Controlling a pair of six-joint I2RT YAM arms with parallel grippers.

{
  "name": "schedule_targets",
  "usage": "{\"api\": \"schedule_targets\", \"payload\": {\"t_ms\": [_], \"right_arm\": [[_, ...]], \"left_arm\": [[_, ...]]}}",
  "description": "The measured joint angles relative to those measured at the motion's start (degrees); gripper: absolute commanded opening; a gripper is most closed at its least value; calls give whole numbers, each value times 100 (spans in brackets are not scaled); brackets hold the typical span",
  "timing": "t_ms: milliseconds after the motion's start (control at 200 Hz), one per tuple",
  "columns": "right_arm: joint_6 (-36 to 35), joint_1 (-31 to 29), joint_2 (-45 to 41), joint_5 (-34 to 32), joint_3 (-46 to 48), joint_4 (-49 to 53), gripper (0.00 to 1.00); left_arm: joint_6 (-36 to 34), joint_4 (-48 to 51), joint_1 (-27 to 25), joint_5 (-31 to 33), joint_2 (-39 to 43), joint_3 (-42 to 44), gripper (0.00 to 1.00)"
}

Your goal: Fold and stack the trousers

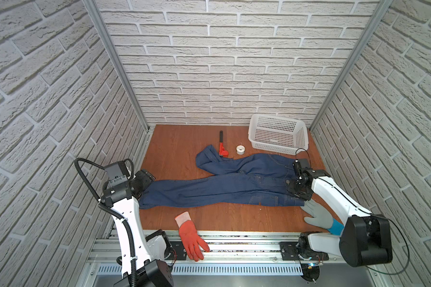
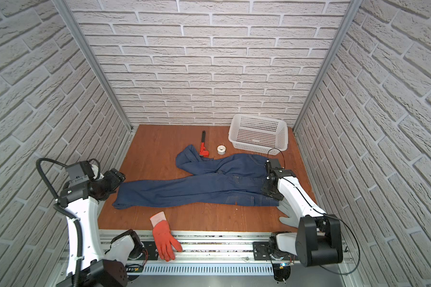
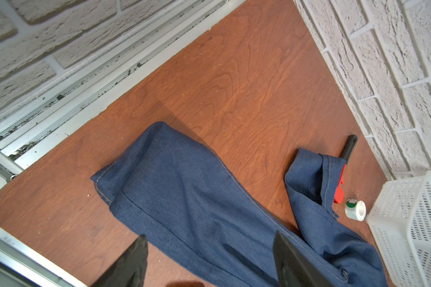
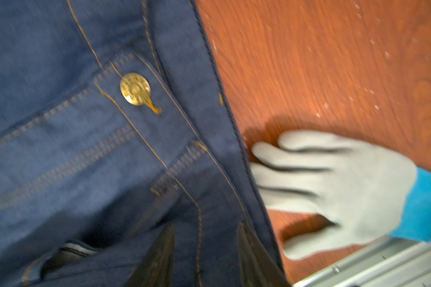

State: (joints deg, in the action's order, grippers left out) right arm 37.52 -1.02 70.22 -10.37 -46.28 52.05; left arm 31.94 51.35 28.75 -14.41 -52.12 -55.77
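**Jeans stretched across the surface, white basket at the back**

The white perforated basket (image 1: pixel 299 138) sits in the far right corner, only its own mesh floor showing inside. The trousers (image 1: pixel 222 188) lie across the brown wooden surface (image 1: pixel 174 149), waist to the right. One leg runs left; the other bends back, and its cuff overlaps a red wrench (image 1: pixel 222 146) beside a tape roll (image 1: pixel 240 149).

The left gripper (image 3: pixel 209 237) hovers spread over the near leg. The right gripper (image 4: pixel 205 225) straddles the waistband, but I cannot tell if it pinches. A grey glove (image 1: pixel 317 216) lies by the waist, and an orange-red glove (image 1: pixel 190 238) overhangs the front rail. Pale brick walls (image 1: pixel 209 62) enclose three sides.
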Motion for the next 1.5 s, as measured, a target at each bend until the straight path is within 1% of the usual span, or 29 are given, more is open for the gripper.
{"api": "schedule_targets", "payload": {"t_ms": [80, 155, 465, 595, 690, 770, 995, 1185, 1335, 1500], "right_arm": [[28, -66, -323, -4, 166, 249, 41], [68, -173, -415, -2, 179, 481, 41], [81, -264, -273, -96, -181, 776, 42], [96, -304, -105, -94, -164, 772, 43], [155, -457, -28, -120, -33, 756, 43], [221, -605, 11, -129, 94, 774, 43], [389, -828, 68, -164, 127, 796, 43], [522, -1104, 319, -157, 208, 752, 39], [658, -1346, 448, -160, 428, 684, 32], [745, -1462, 511, -162, 632, 706, 22]], "left_arm": [[-2, -22, 0, 2, -24, -4, 78], [-2, -37, 0, 2, -61, -20, 78], [-46, -109, 0, -24, -407, -435, 78], [-37, -210, 0, -122, -619, -494, 78], [-22, -299, -76, -157, -804, -529, 78], [4, -365, -258, -153, -986, -623, 77], [118, -693, -1095, -81, -1532, -935, 77], [249, -953, -1521, 20, -1904, -1016, 77], [326, -1093, -1720, 57, -2109, -1080, 77], [378, -1150, -1878, 98, -2350, -1244, 77]]}}
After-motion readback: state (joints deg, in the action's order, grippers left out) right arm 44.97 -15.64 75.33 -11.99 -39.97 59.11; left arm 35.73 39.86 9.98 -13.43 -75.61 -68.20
